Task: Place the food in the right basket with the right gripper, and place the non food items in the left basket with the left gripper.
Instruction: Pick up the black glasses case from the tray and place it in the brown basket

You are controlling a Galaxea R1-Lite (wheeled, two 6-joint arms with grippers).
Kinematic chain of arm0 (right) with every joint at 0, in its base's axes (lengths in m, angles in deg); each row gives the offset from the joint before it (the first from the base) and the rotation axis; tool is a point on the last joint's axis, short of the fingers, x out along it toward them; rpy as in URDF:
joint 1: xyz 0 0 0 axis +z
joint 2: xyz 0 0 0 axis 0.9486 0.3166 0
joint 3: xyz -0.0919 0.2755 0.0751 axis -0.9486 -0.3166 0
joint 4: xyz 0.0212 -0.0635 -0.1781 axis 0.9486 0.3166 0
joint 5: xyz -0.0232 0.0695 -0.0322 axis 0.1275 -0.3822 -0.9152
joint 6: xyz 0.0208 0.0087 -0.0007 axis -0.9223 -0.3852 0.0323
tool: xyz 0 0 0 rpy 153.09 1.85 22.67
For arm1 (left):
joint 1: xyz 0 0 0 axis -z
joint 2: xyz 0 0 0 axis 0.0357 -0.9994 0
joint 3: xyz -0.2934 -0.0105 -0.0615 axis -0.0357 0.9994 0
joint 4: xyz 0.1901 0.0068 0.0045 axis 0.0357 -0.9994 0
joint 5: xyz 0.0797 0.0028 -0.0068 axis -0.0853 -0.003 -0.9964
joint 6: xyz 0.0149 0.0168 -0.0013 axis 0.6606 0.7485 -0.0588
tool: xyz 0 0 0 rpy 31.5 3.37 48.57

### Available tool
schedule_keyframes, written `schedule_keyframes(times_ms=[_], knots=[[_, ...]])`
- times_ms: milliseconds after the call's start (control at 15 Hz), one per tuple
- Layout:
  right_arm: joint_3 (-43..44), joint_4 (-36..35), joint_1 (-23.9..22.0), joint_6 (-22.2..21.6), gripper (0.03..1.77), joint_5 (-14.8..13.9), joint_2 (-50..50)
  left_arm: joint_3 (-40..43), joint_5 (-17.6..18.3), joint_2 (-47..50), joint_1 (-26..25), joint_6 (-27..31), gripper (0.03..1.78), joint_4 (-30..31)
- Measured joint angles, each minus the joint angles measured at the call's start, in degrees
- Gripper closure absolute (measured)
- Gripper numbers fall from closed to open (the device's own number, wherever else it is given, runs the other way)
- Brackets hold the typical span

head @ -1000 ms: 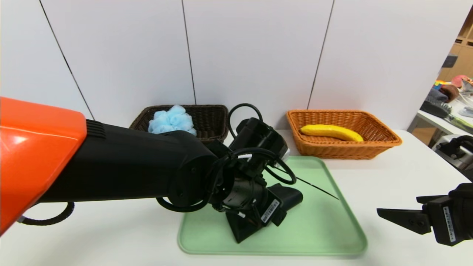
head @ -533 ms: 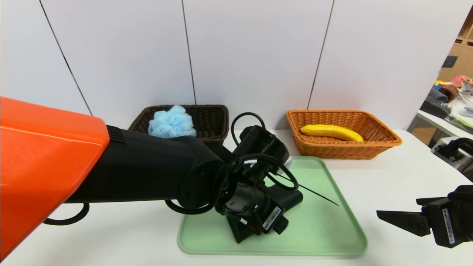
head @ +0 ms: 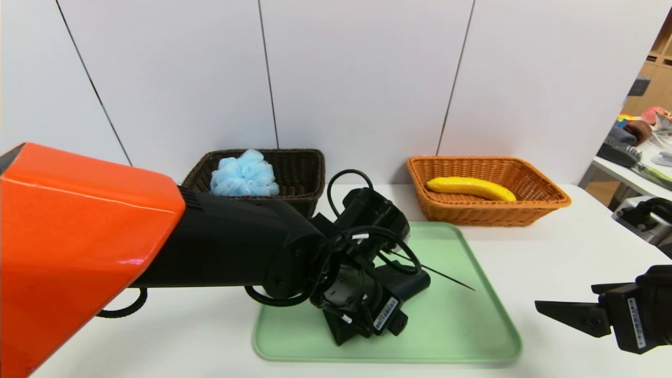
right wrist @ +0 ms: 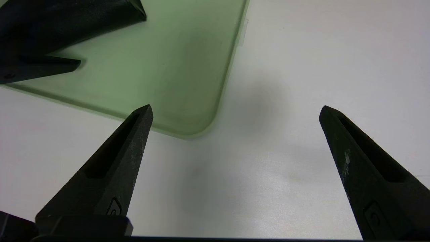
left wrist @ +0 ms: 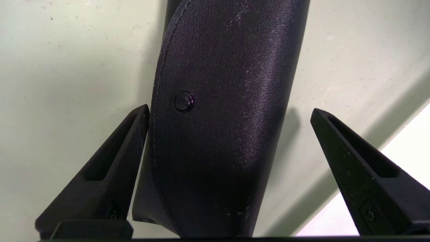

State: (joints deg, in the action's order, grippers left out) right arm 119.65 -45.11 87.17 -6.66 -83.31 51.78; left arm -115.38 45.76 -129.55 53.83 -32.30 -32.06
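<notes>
The black case (head: 412, 281) lies on the green tray (head: 457, 325), its length running from about seven to between one and two o'clock on a dial centred on the tray, twelve being away from the robot. A round snap shows on its flap. Right over it is the left gripper (left wrist: 230, 109), jaws spread wide around the case; one finger is right at the stitched edge, whether touching I cannot tell, while the other stands apart from the opposite side. Its arm reaches in from just past nine o'clock, and a thin dark strand sticks out from the wrist toward four. Beyond the tray, between ten and eleven, sits the dark brown basket (head: 302, 173), with the light-blue bath puff (head: 245, 173) inside on its nine o'clock side. Between one and two is the orange basket (head: 488, 212), holding the banana (head: 470, 187) toward its own nine o'clock side. The right gripper (right wrist: 237, 107) is at about three, off the tray and above the white table (head: 546, 247), wide open with nothing between its fingers. Farther out, between two and three, a side table carries a dark brush (head: 619, 153) and other items.
</notes>
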Motion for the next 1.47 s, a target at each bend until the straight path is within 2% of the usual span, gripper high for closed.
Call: schedule_keyframes(times_ms=[1467], knots=[[0.2,-0.1,0.0,0.1,0.09,0.0,-0.3,0.3,-0.8,-1.2,-0.6,0.0,0.12,0.4]])
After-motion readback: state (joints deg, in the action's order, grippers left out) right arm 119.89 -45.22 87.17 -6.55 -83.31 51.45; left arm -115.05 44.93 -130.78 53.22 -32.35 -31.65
